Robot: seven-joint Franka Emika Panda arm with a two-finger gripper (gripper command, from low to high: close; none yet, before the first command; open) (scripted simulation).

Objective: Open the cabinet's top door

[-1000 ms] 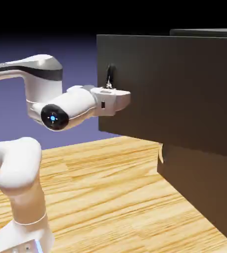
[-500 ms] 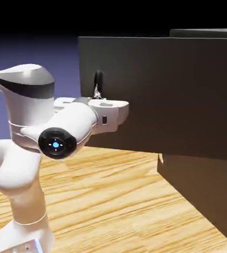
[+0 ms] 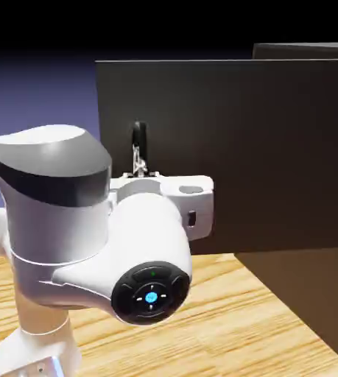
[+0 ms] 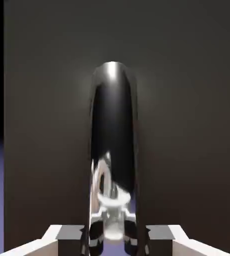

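Observation:
The cabinet [image 3: 304, 294] is a big dark grey-brown box at the exterior view's right. Its top door [image 3: 238, 147] stands swung far out toward the left, its free edge well off the cabinet body. A small curved dark metallic handle [image 3: 138, 140] sits near that free edge. My gripper [image 3: 137, 163] is shut on the handle from below, the white hand just under it. In the hand view the glossy handle [image 4: 113, 145] rises large between the fingertips [image 4: 69, 235], in front of the flat dark panel [image 4: 187, 125].
The lower panel [image 3: 311, 309] of the cabinet stays flush below the open door. The wooden tabletop [image 3: 230, 324] runs beneath. My arm's big white and grey links [image 3: 90, 243] fill the exterior view's lower left, close to the camera.
The top door has swung further open, its free edge moving left. My gripper has stayed shut on the handle and travelled left and slightly down with it, the arm folding back toward the camera.

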